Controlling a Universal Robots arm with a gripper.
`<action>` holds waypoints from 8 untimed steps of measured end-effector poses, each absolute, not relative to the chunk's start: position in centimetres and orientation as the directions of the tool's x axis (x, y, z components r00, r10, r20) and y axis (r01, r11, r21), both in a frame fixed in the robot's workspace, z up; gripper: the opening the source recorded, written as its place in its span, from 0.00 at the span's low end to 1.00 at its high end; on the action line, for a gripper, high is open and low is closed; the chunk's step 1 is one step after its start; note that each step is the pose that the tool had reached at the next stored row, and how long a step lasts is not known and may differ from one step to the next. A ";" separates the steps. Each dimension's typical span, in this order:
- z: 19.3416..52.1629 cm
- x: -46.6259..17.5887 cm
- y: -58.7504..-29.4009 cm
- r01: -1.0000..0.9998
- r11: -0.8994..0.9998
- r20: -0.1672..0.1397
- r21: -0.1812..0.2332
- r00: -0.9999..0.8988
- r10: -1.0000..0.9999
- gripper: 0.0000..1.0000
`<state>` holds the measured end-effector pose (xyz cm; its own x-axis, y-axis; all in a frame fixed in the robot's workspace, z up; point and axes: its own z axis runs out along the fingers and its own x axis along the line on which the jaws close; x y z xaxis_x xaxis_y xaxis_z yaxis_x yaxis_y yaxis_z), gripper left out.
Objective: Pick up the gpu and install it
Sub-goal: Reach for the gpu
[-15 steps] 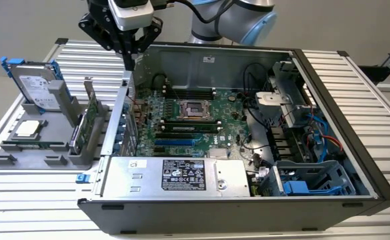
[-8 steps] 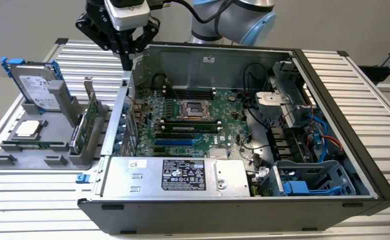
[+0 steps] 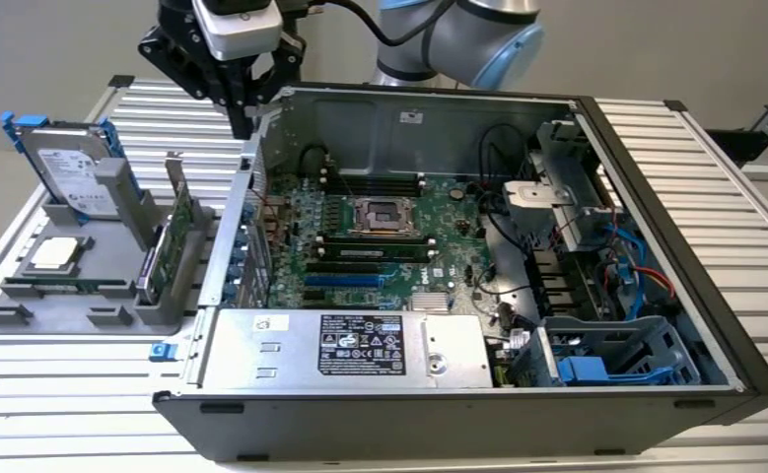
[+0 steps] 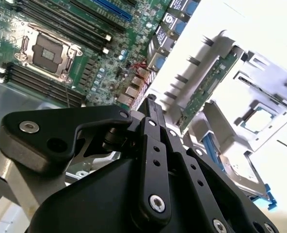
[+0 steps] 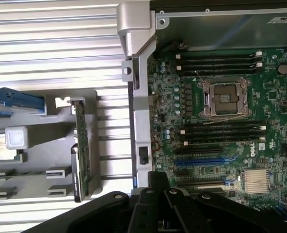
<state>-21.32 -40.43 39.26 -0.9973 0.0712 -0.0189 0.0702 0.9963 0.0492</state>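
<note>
Gripper (image 3: 242, 126) hung over the computer case (image 3: 423, 424) wall edge, fingers pressed together, nothing between them. Gpu (image 3: 179, 236) stood on edge in gray holder (image 3: 55, 291), just beside the case on the exterior view's left. Its long axis ran parallel to that wall, silver bracket end farthest from the camera.

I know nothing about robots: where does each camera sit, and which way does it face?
Exterior view: off the arm, facing down into the open black computer case; shows silver-blue arm, black gripper.
First wrist view: on the arm, straight down past the gripper.
Second wrist view: on the arm, slanting past the gripper.
Shared: both wrist views show the green motherboard and upright green gpu card.
</note>
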 end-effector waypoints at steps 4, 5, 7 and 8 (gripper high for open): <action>39.3 -21.7 -40.5 0.070 0.996 -0.019 0.049 -0.997 0.071 0.00; 39.3 -21.8 -40.5 0.070 0.996 -0.019 0.049 -0.997 0.071 0.00; 39.3 -22.0 -40.5 0.070 0.996 -0.019 0.049 -0.997 0.071 0.00; 39.3 -22.1 -40.5 0.070 0.996 -0.019 0.049 -0.997 0.071 0.00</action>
